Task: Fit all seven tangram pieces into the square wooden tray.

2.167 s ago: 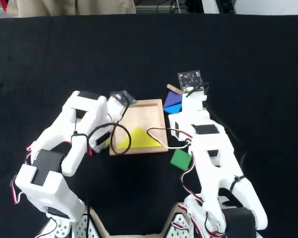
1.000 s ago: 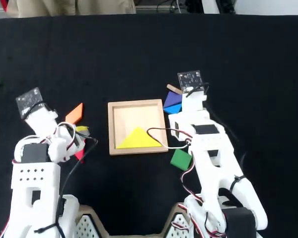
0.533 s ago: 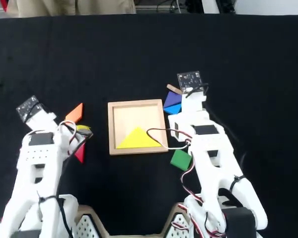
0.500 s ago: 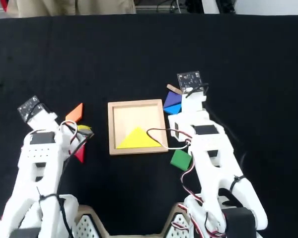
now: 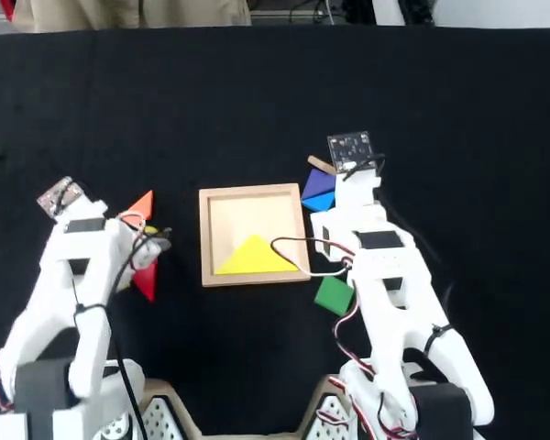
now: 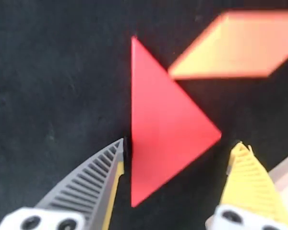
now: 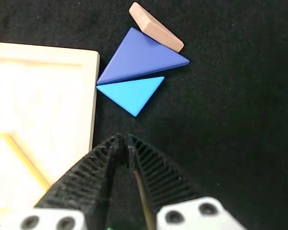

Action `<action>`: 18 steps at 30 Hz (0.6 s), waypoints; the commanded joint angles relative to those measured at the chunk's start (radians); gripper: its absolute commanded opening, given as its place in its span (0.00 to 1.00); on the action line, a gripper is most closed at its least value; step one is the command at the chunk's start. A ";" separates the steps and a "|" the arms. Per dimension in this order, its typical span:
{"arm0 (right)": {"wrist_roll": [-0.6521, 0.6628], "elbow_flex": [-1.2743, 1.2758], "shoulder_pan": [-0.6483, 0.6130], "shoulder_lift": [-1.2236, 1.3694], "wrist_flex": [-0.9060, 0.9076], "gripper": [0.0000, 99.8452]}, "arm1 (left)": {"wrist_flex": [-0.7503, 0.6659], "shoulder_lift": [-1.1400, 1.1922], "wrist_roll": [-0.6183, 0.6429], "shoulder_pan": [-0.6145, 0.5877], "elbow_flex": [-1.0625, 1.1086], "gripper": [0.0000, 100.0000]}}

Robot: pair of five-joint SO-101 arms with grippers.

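Wooden tray [image 5: 204, 236] holds a yellow triangle [image 5: 255, 255]. Left gripper [image 6: 181, 144], spread, flanks the red triangle [image 6: 161, 129] at the tray's 9 o'clock, orange piece [image 6: 235, 45] just beside. Right gripper [image 7: 126, 143], closed and empty, sits at 3 o'clock near blue triangles [image 7: 139, 60].

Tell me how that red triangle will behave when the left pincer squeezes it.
The red triangle looks flat and rigid, so it probably won't bend. Lying flat on the black cloth, it shouldn't roll or tip. Its slanted edge may make it twist or slip as the open left pincer closes.
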 commanded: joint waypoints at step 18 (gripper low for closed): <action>0.000 -0.007 -0.014 0.010 -0.020 0.01 | 0.094 0.301 -0.015 -0.027 -0.300 0.33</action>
